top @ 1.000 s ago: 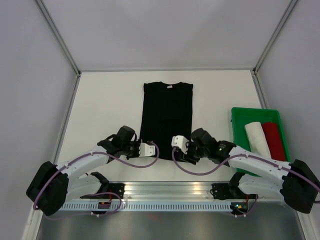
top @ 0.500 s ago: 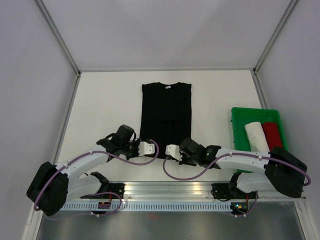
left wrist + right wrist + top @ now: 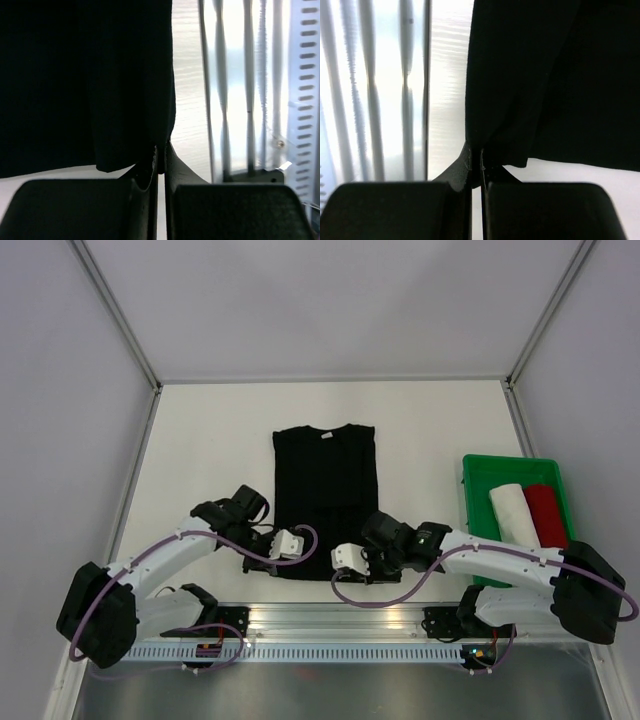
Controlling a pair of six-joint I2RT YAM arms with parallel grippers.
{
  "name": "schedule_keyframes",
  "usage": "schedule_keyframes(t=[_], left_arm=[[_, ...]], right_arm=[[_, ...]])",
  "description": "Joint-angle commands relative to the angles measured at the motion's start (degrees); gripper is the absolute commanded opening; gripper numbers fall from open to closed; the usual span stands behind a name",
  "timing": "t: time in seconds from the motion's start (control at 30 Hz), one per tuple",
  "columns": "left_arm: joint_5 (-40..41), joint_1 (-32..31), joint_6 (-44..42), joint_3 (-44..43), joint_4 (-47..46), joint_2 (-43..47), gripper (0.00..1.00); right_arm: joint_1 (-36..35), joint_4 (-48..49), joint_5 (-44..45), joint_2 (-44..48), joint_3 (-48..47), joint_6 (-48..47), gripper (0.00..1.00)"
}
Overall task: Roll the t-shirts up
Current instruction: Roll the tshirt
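1. Judging from where things lie, two shirts look finished: a white rolled cloth shirt and a red rolled cloth shirt lie side by side in the green plastic tray, well off to the far side of the right arm's fingers.
2. One shirt is left, and its roll has not begun, as far as I can tell: the black short-sleeved cloth t-shirt lies flat on the white table, with no rolled edge showing anywhere.
3. The left gripper has its fingers pressed together on the shirt's near hem at the left corner; in the left wrist view the black cloth runs straight down into the slit between them.
4. The right gripper is likewise clamped on the hem at the right corner, with the cloth pinched where its fingertips meet.
5. From both sets of fingers the shirt stretches away toward the back of the table, its neck and small white label at the far end.
6. The shirt looks narrow and long, sleeves folded in or hidden, the surface smooth with only faint creases near the pinched corners.
7. My guess is that the hem must next be turned over onto the body to start the roll.
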State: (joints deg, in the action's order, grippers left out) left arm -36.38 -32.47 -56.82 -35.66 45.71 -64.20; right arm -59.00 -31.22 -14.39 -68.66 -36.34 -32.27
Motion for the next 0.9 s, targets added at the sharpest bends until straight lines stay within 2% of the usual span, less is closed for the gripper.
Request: schedule_keyframes(t=[0.0, 0.1, 0.13, 0.23, 0.4, 0.63, 0.87], left_arm=[[-7.13, 0.56, -5.67, -2.40, 10.45, -2.32, 0.02], [-7.21, 4.42, -5.76, -3.71, 9.40, -4.61, 0.02], [-7.39, 7.91, -5.94, -4.32, 9.05, -5.57, 0.02], [-6.26, 12.50, -7.42, -6.61, 7.55, -8.48, 0.02], [-4.93, 12.78, -6.47, -7.49, 4.92, -11.46, 0.02], [0.60, 13.48, 1.44, -6.61, -5.97, -13.67, 0.03], [1.66, 13.57, 4.44, -6.53, -10.82, -14.46, 0.17]], right_arm=[[0.90, -6.65, -10.74, -0.94, -4.00, -5.78, 0.00], [2.92, -6.48, -10.30, -4.36, -6.19, -4.03, 0.00], [5.10, -6.22, -11.00, -5.85, -6.81, -3.68, 0.00], [8.98, -5.34, -13.55, -7.97, -8.92, -2.01, 0.02], [13.99, -1.84, -14.17, -9.47, -9.81, 2.21, 0.09], [18.13, 3.36, -12.77, -12.54, -9.01, 7.92, 0.22], [22.35, 8.54, -10.84, -12.81, -7.79, 13.46, 0.39]])
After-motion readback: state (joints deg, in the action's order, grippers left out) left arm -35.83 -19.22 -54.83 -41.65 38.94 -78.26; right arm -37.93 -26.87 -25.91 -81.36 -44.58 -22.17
